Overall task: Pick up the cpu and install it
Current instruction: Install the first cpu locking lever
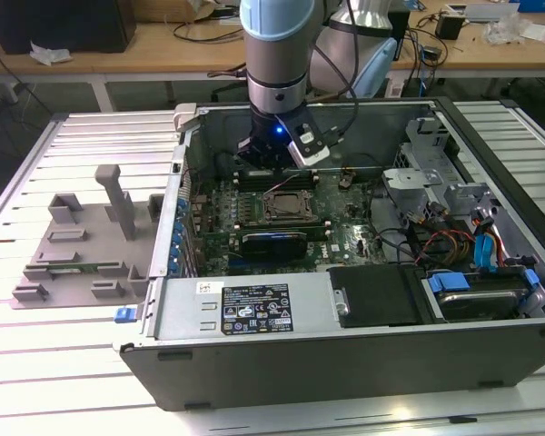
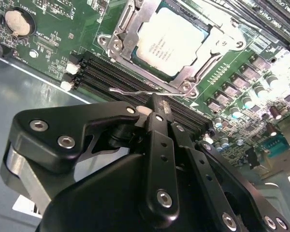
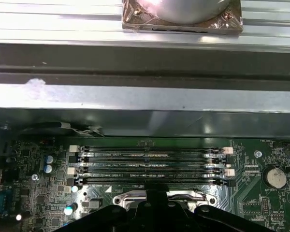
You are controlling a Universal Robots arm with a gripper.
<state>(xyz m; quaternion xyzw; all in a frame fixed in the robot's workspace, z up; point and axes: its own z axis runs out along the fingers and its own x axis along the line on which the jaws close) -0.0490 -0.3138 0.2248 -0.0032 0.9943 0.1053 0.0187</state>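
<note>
The cpu (image 2: 171, 41) sits flat in the socket (image 2: 117, 37), metal frame tight round its edges (a thin lever (image 2: 135, 91) juts alongside), with the gripper (image 2: 153, 107), fingers together on nothing, just above the slots (image 2: 111, 72), inside the open case (image 1: 345, 354) on a ribbed table (image 1: 73, 363).

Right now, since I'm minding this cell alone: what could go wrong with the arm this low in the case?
The shut gripper hangs close to the thin socket lever; a slip could bend it. The memory slots lie right under the gripper, so a drop might scrape them. The cpu sits in the socket frame; whether it is latched I cannot tell, and a knock there might shift it.
</note>
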